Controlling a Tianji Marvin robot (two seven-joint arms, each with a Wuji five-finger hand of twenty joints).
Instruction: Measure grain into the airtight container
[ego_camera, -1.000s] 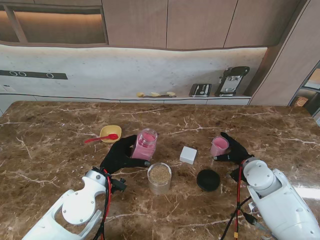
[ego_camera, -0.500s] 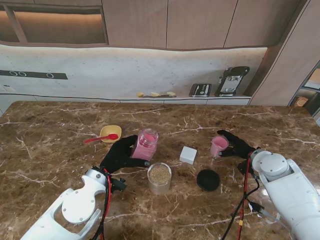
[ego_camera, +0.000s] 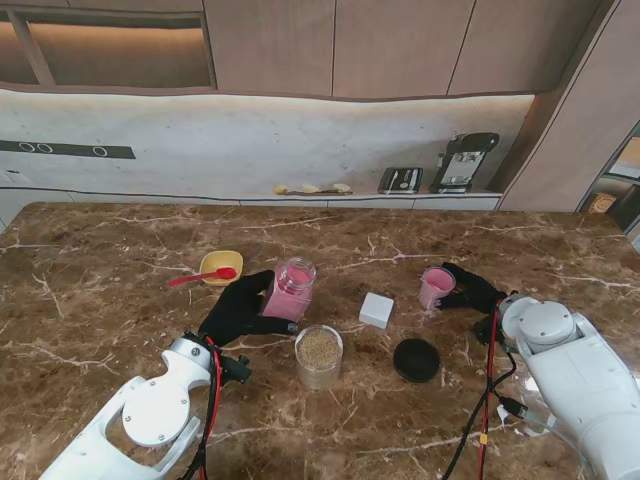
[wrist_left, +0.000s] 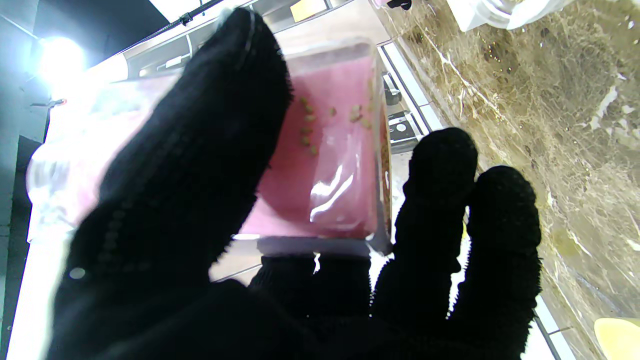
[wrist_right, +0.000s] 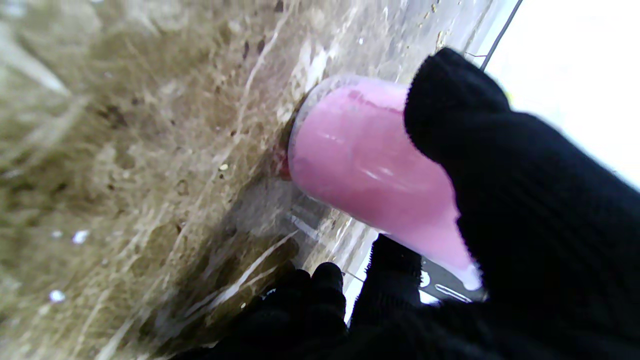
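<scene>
Both containers part-hidden, left hand (ego_camera: 238, 308) covering pink jar (ego_camera: 290, 290), right hand (ego_camera: 470, 293) covering cup (ego_camera: 435, 288)

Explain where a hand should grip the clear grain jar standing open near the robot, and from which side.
Grip the grain jar around its round upright wall, below the open rim, probably coming in level from the robot's near side. Its mouth is open and full of grain, so a top grasp would dip into it; the left hand holds the pink container just beyond.

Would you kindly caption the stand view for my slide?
Left hand grips the pink container; right hand holds the pink cup.
</scene>
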